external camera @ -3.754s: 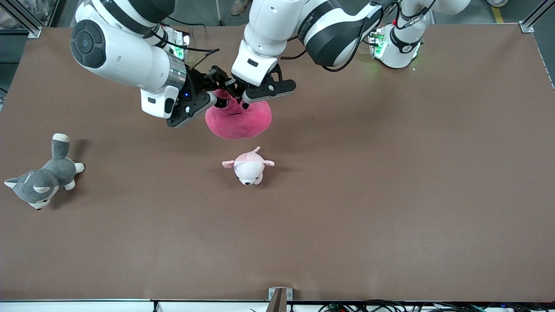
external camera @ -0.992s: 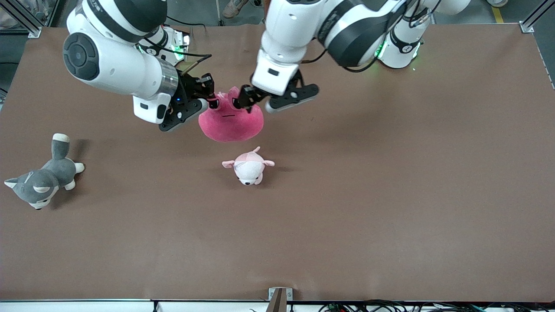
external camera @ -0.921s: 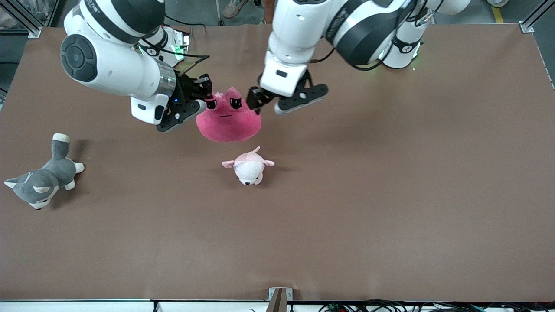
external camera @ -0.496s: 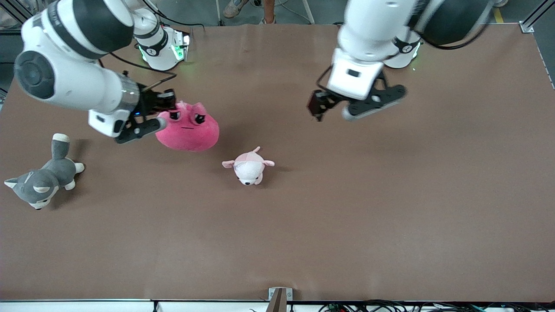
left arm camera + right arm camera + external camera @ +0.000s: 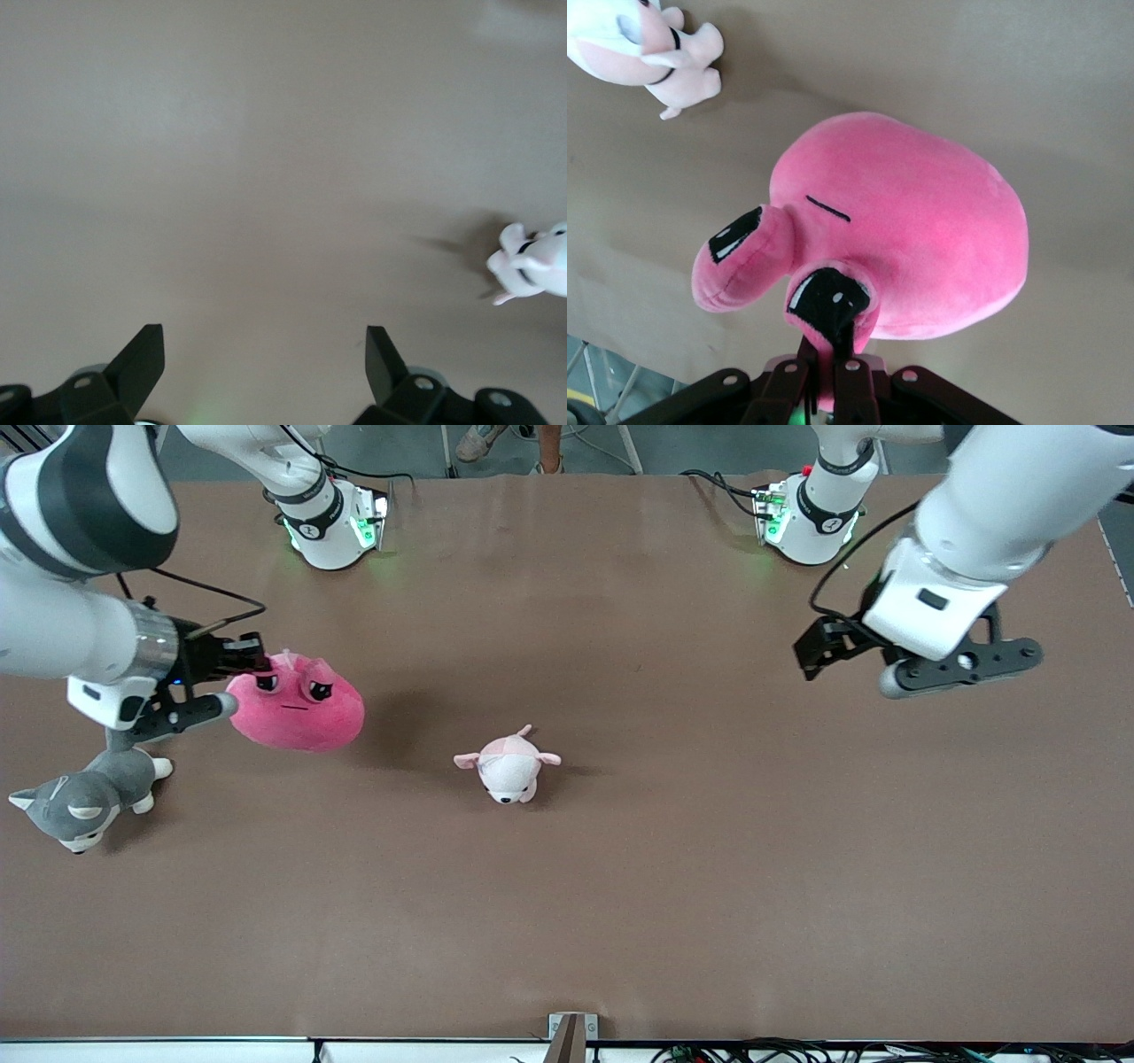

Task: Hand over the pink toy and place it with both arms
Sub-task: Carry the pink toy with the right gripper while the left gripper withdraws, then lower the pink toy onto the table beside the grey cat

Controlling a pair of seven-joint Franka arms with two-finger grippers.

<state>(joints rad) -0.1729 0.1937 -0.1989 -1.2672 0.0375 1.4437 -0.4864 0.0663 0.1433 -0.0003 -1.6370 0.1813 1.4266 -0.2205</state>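
So the right gripper [image 5: 232, 682] has its jaws pinched tight on a flap of the pink toy [image 5: 297, 713], which hangs in the air over the right arm's end of the table [image 5: 620, 886], just beside the grey plush dog [image 5: 84, 797]. The left gripper [image 5: 886, 669] hovers over the left arm's end, jaws spread wide, holding nothing. The little pale pink plush [image 5: 508, 766] lies mid-table.

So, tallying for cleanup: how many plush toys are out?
3. The pink toy hangs from the right hand; the pale pink plush lies mid-table; the grey husky plush lies near the right arm's end.
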